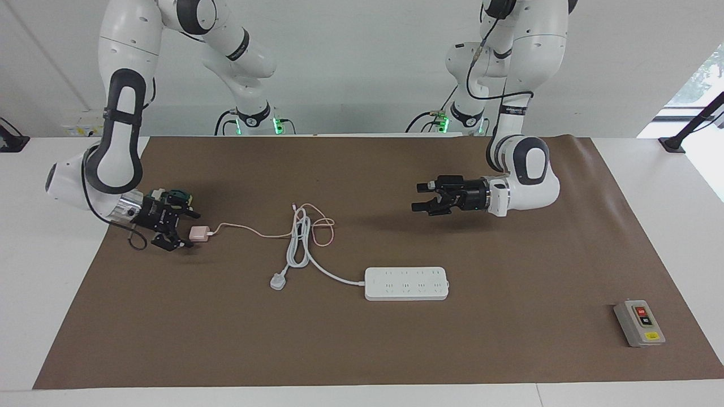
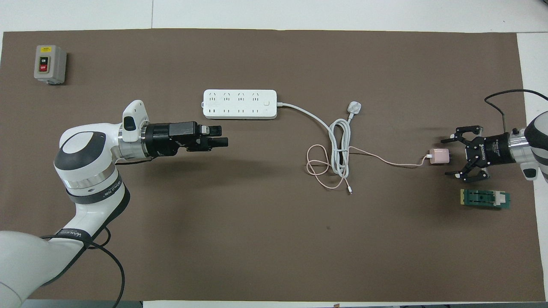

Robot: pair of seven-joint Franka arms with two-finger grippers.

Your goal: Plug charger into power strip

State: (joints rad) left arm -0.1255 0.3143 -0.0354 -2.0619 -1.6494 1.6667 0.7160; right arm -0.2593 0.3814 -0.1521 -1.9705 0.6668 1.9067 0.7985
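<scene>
Overhead view: the right claw (image 2: 453,156) sits low at the right arm's end of the brown-covered bench (image 2: 274,239), fingers spread around the prong end of the small pale-pink cube charger (image 2: 439,156), not gripping it. The charger's thin pink cable (image 2: 385,161) runs to a loop beside the long flat white power strip (image 2: 239,104)'s coiled cord. The left claw (image 2: 223,141), spread and empty, hangs over bare covering near the strip.

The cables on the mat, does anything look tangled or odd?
Yes. The charger's thin pink cable loops through the power strip's coiled white cord, so lifting the charger may drag that cord.
</scene>
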